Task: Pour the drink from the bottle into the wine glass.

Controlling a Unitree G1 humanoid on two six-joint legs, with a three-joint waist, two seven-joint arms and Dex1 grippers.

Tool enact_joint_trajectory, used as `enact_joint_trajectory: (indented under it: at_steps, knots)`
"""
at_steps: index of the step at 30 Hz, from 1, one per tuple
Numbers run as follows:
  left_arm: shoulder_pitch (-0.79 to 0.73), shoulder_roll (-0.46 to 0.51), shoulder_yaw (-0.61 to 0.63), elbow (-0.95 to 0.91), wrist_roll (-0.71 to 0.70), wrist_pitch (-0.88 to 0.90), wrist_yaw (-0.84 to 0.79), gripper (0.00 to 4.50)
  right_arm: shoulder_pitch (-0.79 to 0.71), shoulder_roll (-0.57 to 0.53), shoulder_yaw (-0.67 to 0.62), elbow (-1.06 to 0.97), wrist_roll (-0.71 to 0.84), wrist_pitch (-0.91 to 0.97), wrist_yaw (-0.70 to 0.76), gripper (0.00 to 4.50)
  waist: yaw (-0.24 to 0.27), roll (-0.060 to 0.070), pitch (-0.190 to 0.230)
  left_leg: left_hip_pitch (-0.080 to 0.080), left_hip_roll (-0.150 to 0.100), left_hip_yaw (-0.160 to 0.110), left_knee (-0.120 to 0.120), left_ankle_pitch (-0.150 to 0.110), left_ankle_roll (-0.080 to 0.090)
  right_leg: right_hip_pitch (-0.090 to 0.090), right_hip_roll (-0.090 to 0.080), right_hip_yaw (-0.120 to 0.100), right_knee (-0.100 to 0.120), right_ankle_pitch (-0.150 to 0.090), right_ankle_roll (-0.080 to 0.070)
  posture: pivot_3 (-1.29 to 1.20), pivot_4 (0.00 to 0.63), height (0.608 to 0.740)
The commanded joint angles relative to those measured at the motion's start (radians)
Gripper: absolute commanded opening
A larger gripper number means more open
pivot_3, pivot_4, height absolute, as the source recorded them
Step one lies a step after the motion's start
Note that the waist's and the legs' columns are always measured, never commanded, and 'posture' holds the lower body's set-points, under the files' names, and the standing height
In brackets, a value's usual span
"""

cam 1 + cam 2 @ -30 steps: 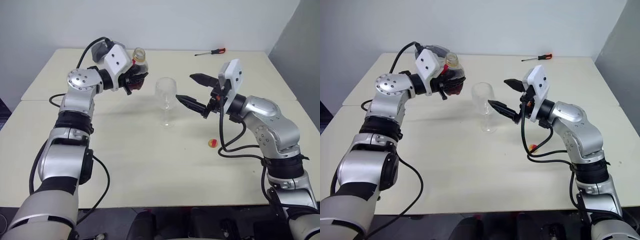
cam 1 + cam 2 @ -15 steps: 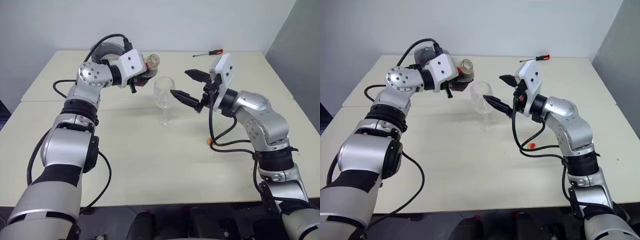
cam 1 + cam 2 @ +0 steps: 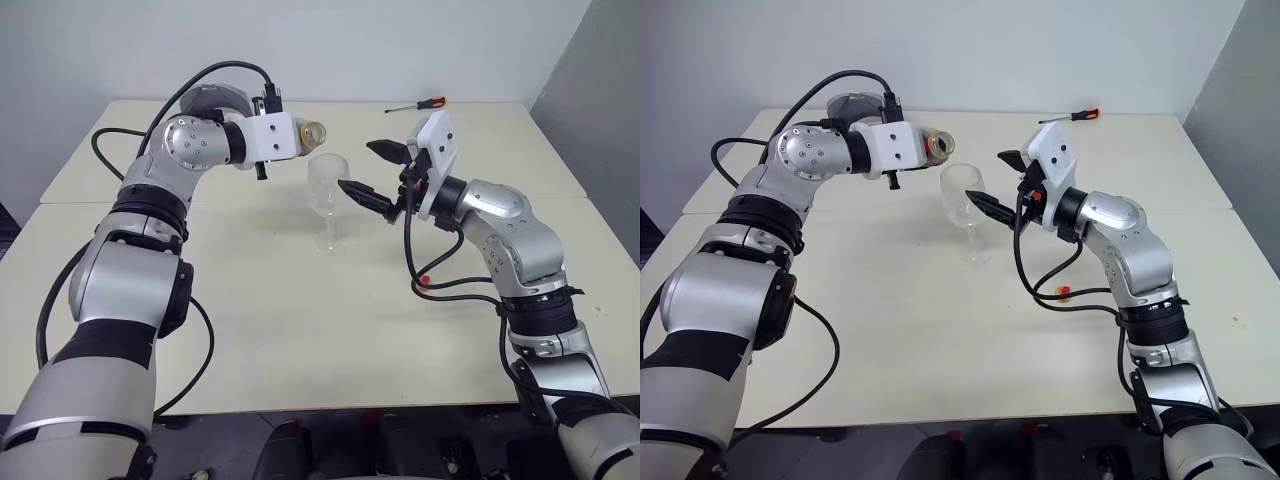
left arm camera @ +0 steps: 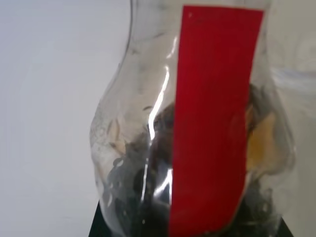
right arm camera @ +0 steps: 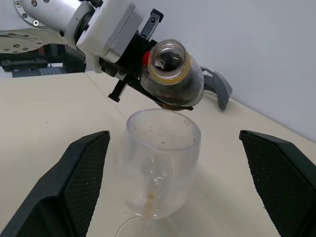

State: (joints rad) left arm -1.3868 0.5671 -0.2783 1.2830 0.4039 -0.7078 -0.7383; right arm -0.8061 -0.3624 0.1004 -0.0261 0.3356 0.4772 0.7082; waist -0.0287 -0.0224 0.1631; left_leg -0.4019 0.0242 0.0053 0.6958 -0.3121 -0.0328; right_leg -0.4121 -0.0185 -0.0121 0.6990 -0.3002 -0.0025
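Left gripper (image 3: 912,152) clamped on tilted bottle (image 5: 173,74), mouth at glass's 11 o'clock. Right gripper (image 3: 373,174) spread wide beside wine glass (image 3: 328,200), unsteadied. Risks drink missing rim, spilling on table (image 3: 300,330).

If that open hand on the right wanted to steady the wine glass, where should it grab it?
Probably the bowl of the wine glass, approached level from the right gripper's side. The glass stands upright just beyond the tips of its spread fingers, and the bowl is wide and rounded, while the stem is thin. The bottle tilts over the rim, so coming from above is blocked.
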Motion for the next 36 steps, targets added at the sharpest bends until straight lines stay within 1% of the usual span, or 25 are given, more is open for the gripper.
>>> enact_joint_trajectory:
  at_steps: [1, 9, 17, 26, 36]
  knots:
    - [-0.050, 0.022, -0.006, -0.011, 0.021, -0.033, 0.049, 1.06, -0.014, 0.008, -0.015, -0.032, 0.011, -0.017, 0.007, 4.50, 0.000, 0.000, 0.000, 0.000, 0.000, 0.000, 0.000, 0.000, 0.000, 0.000, 0.000, 0.000, 0.000, 0.000, 0.000, 0.00, 0.150, 0.740]
    - [-0.068, 0.031, -0.044, -0.005, 0.087, -0.058, 0.123, 1.06, -0.015, 0.018, -0.009, -0.024, 0.000, -0.019, 0.013, 4.50, 0.000, 0.000, 0.000, 0.000, 0.000, 0.000, 0.000, 0.000, 0.000, 0.000, 0.000, 0.000, 0.001, 0.000, 0.000, 0.00, 0.150, 0.740]
    - [-0.093, 0.028, -0.063, 0.005, 0.115, -0.062, 0.149, 1.06, -0.011, 0.021, -0.012, -0.028, 0.006, -0.013, 0.015, 4.50, 0.000, 0.000, 0.000, 0.000, 0.000, 0.000, 0.001, 0.000, 0.000, 0.000, 0.000, 0.000, 0.001, 0.000, 0.000, 0.00, 0.150, 0.740]
    - [-0.121, 0.040, -0.114, 0.013, 0.190, -0.081, 0.211, 1.06, -0.016, 0.018, -0.018, -0.021, 0.007, -0.016, 0.018, 4.50, -0.001, 0.000, 0.000, 0.000, 0.000, 0.000, 0.001, 0.000, 0.000, 0.000, 0.000, 0.000, 0.001, 0.000, 0.000, 0.00, 0.150, 0.740]
    - [-0.144, 0.045, -0.148, 0.019, 0.230, -0.098, 0.252, 1.06, -0.019, 0.019, -0.018, -0.022, 0.006, -0.016, 0.017, 4.50, 0.000, 0.000, 0.000, 0.000, 0.000, 0.000, 0.001, 0.000, 0.000, 0.000, 0.000, 0.000, 0.001, 0.000, 0.000, 0.00, 0.150, 0.740]
